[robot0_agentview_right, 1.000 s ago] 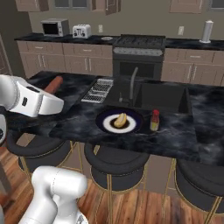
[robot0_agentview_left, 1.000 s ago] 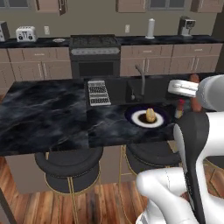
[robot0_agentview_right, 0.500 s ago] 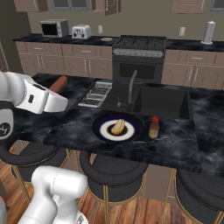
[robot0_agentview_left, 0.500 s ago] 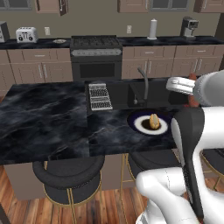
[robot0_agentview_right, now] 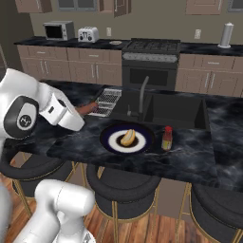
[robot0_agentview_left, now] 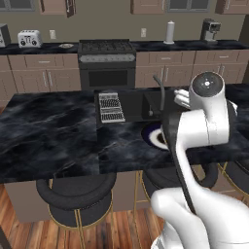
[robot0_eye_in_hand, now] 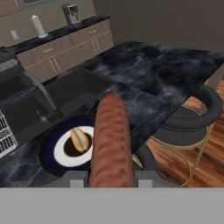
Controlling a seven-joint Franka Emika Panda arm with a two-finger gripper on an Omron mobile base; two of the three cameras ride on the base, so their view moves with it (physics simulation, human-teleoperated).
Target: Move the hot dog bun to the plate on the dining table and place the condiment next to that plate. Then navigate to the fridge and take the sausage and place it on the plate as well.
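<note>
Your claw (robot0_eye_in_hand: pixel 105 181) is clamped on the sausage (robot0_eye_in_hand: pixel 110 144), which juts straight out from it above the desk (robot0_eye_in_hand: pixel 170 74) – look just left of it and lower, there lies the bun (robot0_eye_in_hand: pixel 79 139) on the plate (robot0_eye_in_hand: pixel 56 151), the condiment bottle (robot0_agentview_right: pixel 167 138) beside the plate's far rim – past that, the sink (robot0_agentview_right: pixel 171 111)

the desk (robot0_agentview_right: pixel 199 156) is dark marble with pale veins and a soft gloss. the plate (robot0_agentview_right: pixel 110 141) looks glazed ceramic, dark rim, white ring around a dark centre. the sausage (robot0_eye_in_hand: pixel 111 144) has a smooth reddish-brown skin. stools (robot0_eye_in_hand: pixel 192 120) have matt black cushions on brass-like rings; the floor (robot0_agentview_left: pixel 121 228) is polished wood.
</note>
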